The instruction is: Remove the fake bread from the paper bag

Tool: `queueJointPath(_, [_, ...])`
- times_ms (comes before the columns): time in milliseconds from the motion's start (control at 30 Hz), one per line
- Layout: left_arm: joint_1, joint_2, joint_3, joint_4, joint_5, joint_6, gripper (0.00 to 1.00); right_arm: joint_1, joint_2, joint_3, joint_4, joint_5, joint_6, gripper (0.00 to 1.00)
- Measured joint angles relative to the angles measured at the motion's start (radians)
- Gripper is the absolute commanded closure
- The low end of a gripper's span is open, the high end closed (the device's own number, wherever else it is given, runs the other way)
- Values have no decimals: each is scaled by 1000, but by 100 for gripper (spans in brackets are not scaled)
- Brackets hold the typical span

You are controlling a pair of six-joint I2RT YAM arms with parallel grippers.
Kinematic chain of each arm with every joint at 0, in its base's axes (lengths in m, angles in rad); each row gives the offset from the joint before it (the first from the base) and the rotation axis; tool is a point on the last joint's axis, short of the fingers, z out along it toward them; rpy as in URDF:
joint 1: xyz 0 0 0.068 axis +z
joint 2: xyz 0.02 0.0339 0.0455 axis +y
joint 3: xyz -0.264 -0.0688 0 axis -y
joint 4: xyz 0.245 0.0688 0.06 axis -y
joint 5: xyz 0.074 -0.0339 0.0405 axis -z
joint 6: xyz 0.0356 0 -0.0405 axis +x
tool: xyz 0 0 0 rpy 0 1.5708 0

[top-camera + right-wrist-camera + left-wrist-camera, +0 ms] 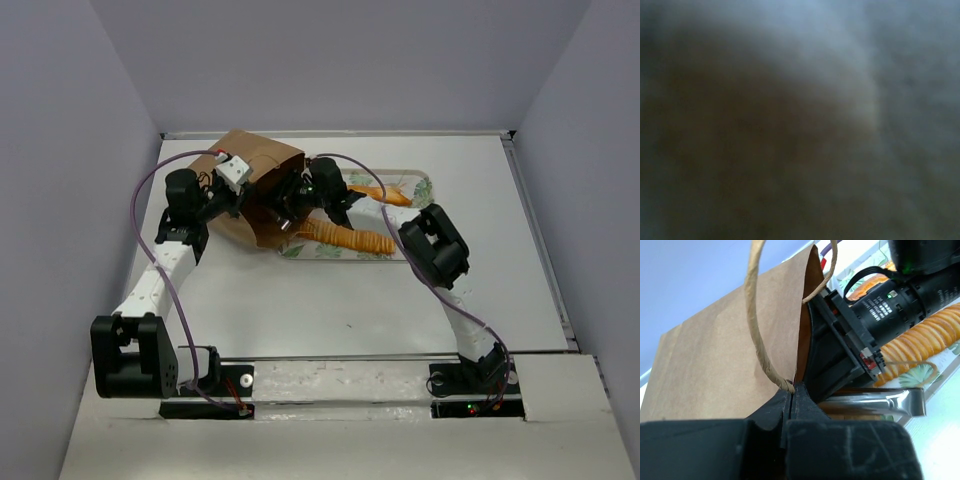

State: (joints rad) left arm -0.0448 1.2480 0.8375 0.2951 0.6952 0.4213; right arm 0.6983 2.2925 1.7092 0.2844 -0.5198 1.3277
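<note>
Paper bag (725, 365) rim is pinched in my left gripper (790, 390), fully closed. Right gripper (287, 210) sits in the mouth, and I can't tell its opening.

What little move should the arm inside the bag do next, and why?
Probably the right arm should ease slightly deeper and feel for bread. The left pincer is shut on the paper bag edge, and a ribbed loaf and another loaf lie on the tray. The right pincer is hidden inside the bag, so whether bread remains cannot be seen.
</note>
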Motion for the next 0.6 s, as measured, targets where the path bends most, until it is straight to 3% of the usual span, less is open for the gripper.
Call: queueJointPath(600, [-6, 0, 0, -62, 47, 51, 100, 3, 57, 84, -79, 47, 14, 45])
